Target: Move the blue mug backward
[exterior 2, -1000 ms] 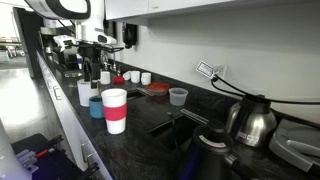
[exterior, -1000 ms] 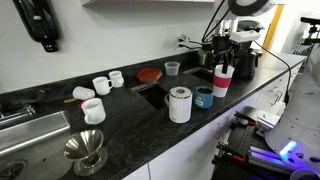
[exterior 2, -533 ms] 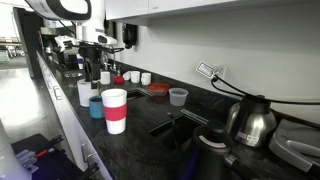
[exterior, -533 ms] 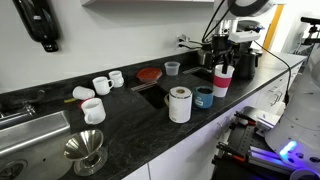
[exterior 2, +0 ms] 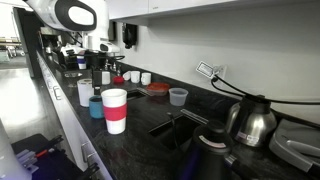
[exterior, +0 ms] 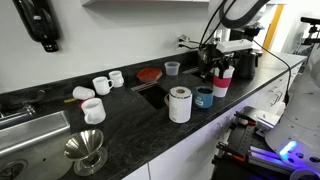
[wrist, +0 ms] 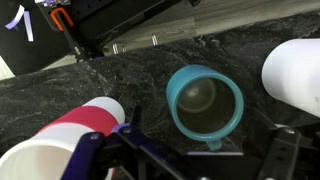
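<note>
The blue mug (exterior: 204, 97) stands upright near the counter's front edge, between the white paper roll (exterior: 180, 104) and the white-and-pink cup (exterior: 221, 80). It also shows in an exterior view (exterior 2: 96, 106). In the wrist view the mug (wrist: 204, 103) is seen from above, empty, with its handle pointing toward the camera. My gripper (wrist: 205, 150) is open and hovers above the mug, with one finger on each side of it and not touching. It shows above the mug in both exterior views (exterior: 214, 68) (exterior 2: 98, 74).
The pink cup (wrist: 60, 140) and the paper roll (wrist: 295, 70) flank the mug closely. A small grey cup (exterior: 172, 69), a red plate (exterior: 149, 74) and white cups (exterior: 100, 85) stand further back. A metal funnel (exterior: 85, 152) and a sink (exterior: 20, 130) are at one end, a kettle (exterior 2: 250, 122) at the other.
The gripper has come down and shifted slightly toward the blue mug. The mug, cup and roll have not moved.
</note>
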{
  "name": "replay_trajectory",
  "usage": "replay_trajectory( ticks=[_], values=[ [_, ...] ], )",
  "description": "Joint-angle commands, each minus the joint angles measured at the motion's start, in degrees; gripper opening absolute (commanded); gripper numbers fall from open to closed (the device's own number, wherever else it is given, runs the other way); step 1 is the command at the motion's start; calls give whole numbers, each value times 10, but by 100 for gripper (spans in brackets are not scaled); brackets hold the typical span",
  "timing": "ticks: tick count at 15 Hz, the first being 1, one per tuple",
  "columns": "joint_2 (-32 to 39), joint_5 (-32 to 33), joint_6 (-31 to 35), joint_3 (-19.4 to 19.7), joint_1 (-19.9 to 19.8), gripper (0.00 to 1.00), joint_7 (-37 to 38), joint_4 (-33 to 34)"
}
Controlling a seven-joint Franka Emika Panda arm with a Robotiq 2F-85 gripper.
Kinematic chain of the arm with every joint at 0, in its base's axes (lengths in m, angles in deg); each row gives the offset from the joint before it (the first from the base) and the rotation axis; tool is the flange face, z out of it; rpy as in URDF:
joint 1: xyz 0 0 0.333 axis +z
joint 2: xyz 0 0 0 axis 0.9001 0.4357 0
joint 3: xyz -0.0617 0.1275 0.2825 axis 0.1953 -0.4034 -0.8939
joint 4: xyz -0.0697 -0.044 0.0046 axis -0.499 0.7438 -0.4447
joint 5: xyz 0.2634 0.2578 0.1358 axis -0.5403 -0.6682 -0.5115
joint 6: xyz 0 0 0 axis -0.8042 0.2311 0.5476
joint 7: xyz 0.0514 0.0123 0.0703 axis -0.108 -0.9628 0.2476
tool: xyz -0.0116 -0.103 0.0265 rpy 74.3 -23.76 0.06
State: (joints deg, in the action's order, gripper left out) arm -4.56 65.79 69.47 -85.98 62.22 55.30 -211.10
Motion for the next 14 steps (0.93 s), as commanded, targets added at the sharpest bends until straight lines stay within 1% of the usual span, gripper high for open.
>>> replay_trajectory(
  ticks=[1,7,13,14],
  values=[
    [24,9,16,-18,-23,100,36,1],
    [81,13,41,-12,-37,100,52,0],
    [151,28,63,-7,-37,100,66,-1],
    [157,28,69,-6,-36,75,67,-1]
  ],
)
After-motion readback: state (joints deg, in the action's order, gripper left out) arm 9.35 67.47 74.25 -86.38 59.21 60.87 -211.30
